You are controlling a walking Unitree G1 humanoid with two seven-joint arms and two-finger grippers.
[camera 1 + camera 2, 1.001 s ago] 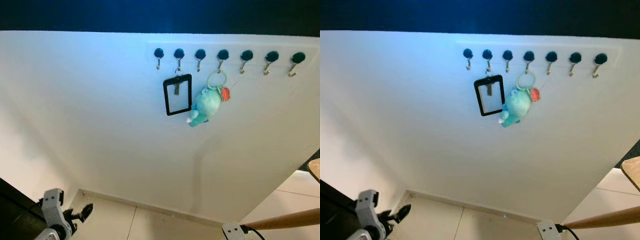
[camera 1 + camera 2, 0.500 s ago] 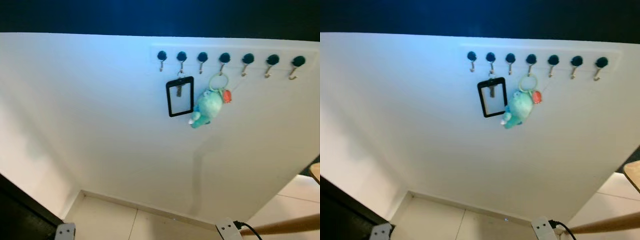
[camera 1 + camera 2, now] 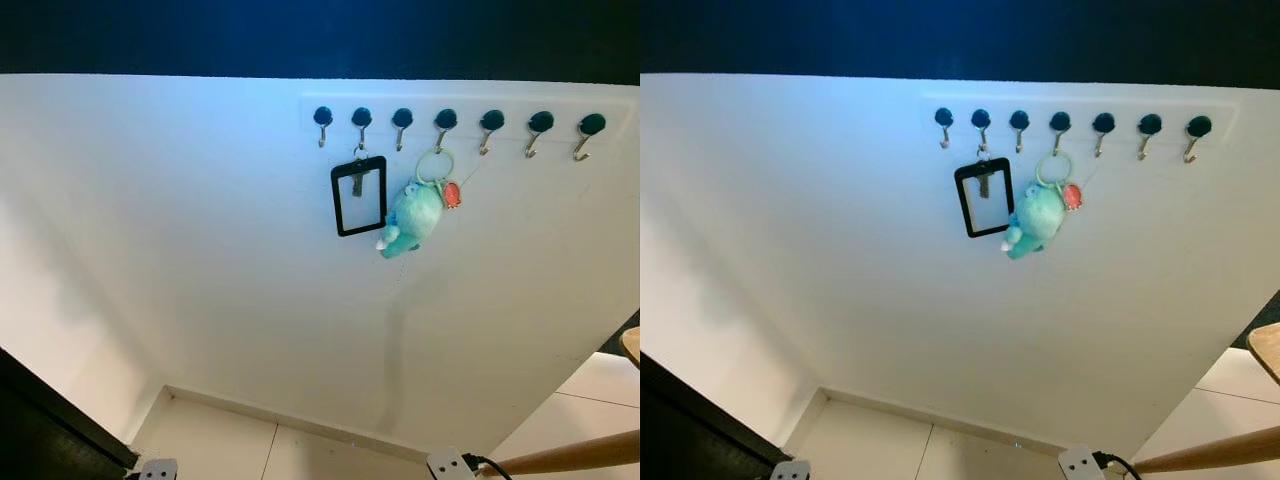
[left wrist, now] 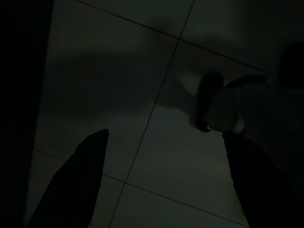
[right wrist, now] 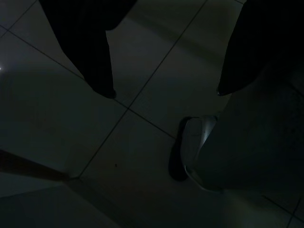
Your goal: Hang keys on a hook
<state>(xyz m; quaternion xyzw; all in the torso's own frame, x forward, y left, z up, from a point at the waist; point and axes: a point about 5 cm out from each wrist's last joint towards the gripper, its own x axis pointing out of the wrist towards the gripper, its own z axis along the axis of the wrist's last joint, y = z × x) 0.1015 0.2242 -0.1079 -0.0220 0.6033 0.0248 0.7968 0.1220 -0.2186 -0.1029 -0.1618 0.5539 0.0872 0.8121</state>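
A row of several black-knobbed hooks [image 3: 445, 122] runs along the top of a white wall. From the second hook hangs a black-framed card holder [image 3: 358, 196] with a key in it. A teal plush keychain [image 3: 412, 217] hangs by its ring from the fourth hook, with a small red tag [image 3: 452, 194] beside it. Both arms hang low. In the dark left wrist view my left gripper [image 4: 165, 134] is open over floor tiles. My right gripper [image 5: 164, 92] is open too, with nothing between its fingers.
Several hooks to the right [image 3: 540, 125] carry nothing. A dark piece of furniture [image 3: 40, 425] fills the lower left corner. A wooden pole [image 3: 565, 456] and a wooden edge [image 3: 631, 345] stick in at the lower right. Pale floor tiles [image 3: 215, 445] meet the wall's foot.
My left arm has dropped from the lower left until just its tip shows at the bottom edge. The camera has shifted a little; the hanging things have stayed on their hooks.
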